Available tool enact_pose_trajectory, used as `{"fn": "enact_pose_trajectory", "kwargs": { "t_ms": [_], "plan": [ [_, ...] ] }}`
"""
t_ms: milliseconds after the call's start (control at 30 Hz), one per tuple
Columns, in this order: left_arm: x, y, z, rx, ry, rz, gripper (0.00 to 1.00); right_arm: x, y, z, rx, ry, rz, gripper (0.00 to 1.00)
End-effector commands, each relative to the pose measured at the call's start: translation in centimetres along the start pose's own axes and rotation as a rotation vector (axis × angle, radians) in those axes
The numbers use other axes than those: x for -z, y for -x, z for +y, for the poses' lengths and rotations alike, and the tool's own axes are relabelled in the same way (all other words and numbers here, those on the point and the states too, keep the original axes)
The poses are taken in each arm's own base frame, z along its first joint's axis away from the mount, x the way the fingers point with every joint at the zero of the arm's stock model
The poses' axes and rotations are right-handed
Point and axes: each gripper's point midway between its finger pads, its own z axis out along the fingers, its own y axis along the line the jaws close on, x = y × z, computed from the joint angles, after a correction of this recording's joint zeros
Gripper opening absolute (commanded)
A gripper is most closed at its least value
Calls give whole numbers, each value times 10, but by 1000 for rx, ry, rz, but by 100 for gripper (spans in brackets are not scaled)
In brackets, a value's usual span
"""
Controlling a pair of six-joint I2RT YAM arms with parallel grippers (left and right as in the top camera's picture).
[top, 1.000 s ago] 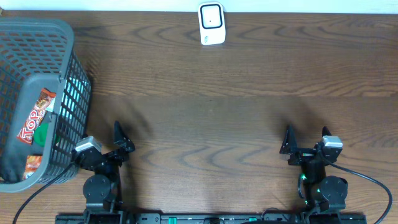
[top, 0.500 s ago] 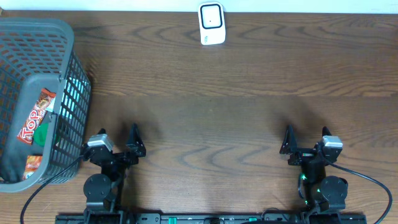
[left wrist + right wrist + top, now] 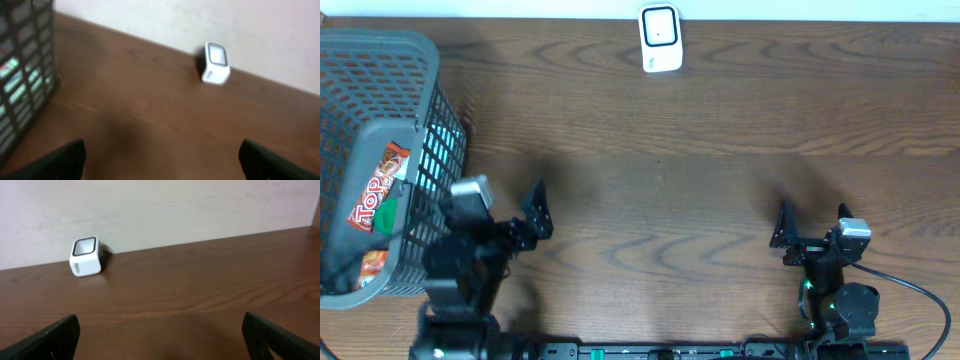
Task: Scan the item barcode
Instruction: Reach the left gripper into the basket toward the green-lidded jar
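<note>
The left gripper hangs with its jaws spread wide and empty, just right of the grey basket; the right gripper gapes empty too, near right; a red snack packet lies inside the basket; the white scanner stands at the table's far edge, well apart from both.

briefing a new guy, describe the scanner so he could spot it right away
Take the brown wooden table and follow its far edge, along the pale wall, to about the middle. There stands the scanner, a small white box with a dark-framed window on its face. It is the only white thing on the wood, far from the grey mesh basket at the left end.
</note>
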Motion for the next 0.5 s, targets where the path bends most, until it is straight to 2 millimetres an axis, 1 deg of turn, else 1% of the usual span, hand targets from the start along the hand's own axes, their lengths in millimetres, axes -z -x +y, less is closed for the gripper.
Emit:
{"fn": "enact_pose_trajectory", "kwargs": {
  "t_ms": [0,100,200,300,367,433,467],
  "plan": [
    [9,29,-38,-12,-141,56,98,0,0,1,-12,0,-1,99],
    [11,35,-44,-38,-152,103,98,0,0,1,-12,0,-1,99],
    [9,34,-45,28,-155,118,98,0,0,1,-12,0,-1,99],
    [12,36,-46,42,-144,133,98,0,0,1,-12,0,-1,99],
    [16,45,-46,44,-124,138,98,0,0,1,-12,1,-1,99],
    [20,62,-41,43,-56,128,98,0,0,1,-12,0,-1,99],
    [23,73,-36,41,-7,118,97,0,0,1,-12,0,-1,99]
  ]
}}
